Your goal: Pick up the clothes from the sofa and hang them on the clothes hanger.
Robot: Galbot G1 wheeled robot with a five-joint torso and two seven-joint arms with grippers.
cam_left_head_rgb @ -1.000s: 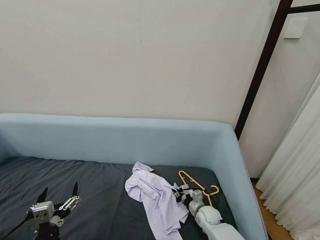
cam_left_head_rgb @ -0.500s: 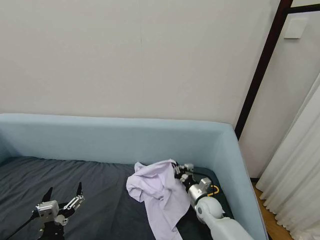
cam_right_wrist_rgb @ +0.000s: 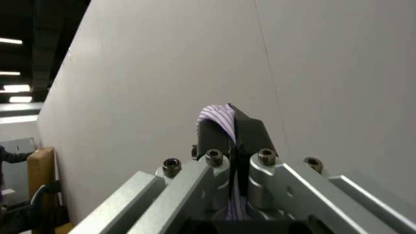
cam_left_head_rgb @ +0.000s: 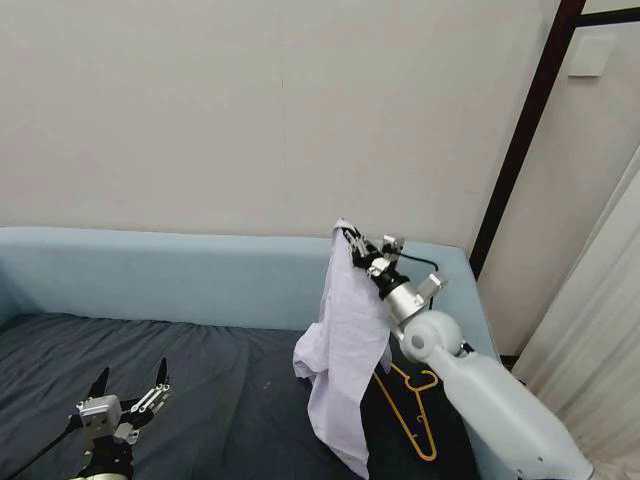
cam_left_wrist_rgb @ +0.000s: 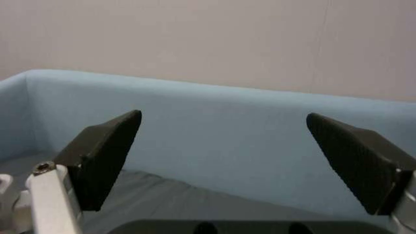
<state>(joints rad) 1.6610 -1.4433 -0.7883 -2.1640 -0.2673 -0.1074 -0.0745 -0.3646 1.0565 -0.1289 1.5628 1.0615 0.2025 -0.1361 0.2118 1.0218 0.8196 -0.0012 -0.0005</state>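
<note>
Lilac striped shirt (cam_left_head_rgb: 345,345) hangs pinched in closed right gripper (cam_left_head_rgb: 351,243) above light-blue sofa (cam_left_head_rgb: 200,275); orange wire hanger (cam_left_head_rgb: 408,412) lies on seat. Left gripper (cam_left_head_rgb: 128,392) spread wide, empty.

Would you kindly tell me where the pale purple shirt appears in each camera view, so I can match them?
Head view: shirt hangs from the right gripper, right of centre, before the sofa backrest.
Right wrist view: a striped fold of shirt pinched in the right gripper.
Left wrist view: open left gripper facing the sofa backrest.
Shared landmark: the white wall.
</note>
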